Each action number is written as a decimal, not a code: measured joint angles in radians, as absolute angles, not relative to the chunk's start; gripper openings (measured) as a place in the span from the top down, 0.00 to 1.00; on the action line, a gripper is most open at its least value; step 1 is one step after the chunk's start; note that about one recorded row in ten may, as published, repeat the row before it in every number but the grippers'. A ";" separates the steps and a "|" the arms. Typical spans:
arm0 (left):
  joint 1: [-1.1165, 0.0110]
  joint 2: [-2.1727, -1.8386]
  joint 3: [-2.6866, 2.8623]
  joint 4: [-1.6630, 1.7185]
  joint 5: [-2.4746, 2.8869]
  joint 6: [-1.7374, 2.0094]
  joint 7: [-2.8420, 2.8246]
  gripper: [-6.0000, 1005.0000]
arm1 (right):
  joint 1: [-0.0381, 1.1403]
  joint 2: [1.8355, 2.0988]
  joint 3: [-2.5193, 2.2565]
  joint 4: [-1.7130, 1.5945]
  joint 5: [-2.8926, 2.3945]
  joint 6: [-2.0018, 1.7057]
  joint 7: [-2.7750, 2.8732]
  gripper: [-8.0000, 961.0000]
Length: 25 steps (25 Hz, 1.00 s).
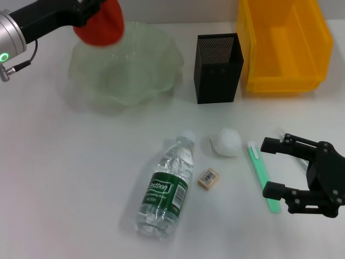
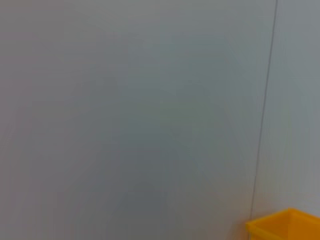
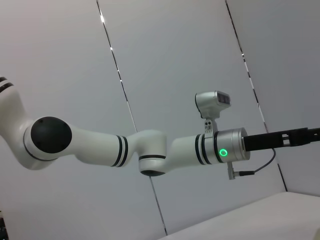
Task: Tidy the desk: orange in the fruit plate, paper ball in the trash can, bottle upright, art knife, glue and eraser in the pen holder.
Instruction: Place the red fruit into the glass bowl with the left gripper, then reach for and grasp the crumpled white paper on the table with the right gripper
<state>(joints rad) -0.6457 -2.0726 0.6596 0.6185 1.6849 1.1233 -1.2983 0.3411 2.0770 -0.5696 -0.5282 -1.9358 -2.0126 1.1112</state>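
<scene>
Holding one orange (image 1: pixel 99 26) over the plate's (image 1: pixel 156 81) far-left rim, the left gripper (image 1: pixel 94 13) is clamped on it.
Right gripper (image 1: pixel 276 168) spread near-right; one bottle (image 1: pixel 166 186), eraser (image 1: pixel 208 178), paper ball (image 1: pixel 226 142), holder (image 1: pixel 217 67), bin (image 1: pixel 283 46).

The red-orange orange (image 1: pixel 102 24) is held above the far-left rim of the pale-green scalloped fruit plate (image 1: pixel 156 75). The clear bottle (image 1: pixel 166 186) lies on its side, with the tan eraser (image 1: pixel 208 178), white paper ball (image 1: pixel 226 142) and green art knife (image 1: pixel 262 174) beside it. The black mesh pen holder (image 1: pixel 217 67) and yellow trash can (image 1: pixel 283 46) stand behind.
</scene>
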 joint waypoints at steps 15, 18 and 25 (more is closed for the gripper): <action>-0.550 -2.026 0.717 0.699 1.705 1.633 -1.376 0.27 | 0.365 2.050 -0.413 -0.625 -1.933 -1.984 1.293 0.13; -0.515 -2.017 0.718 0.727 1.736 1.694 -1.376 0.21 | 0.366 2.027 -0.415 -0.725 -1.940 -1.974 1.425 0.13; -0.446 -1.988 0.709 0.732 1.786 1.691 -1.375 0.16 | 0.428 1.989 -0.550 -1.280 -2.121 -1.994 1.986 0.13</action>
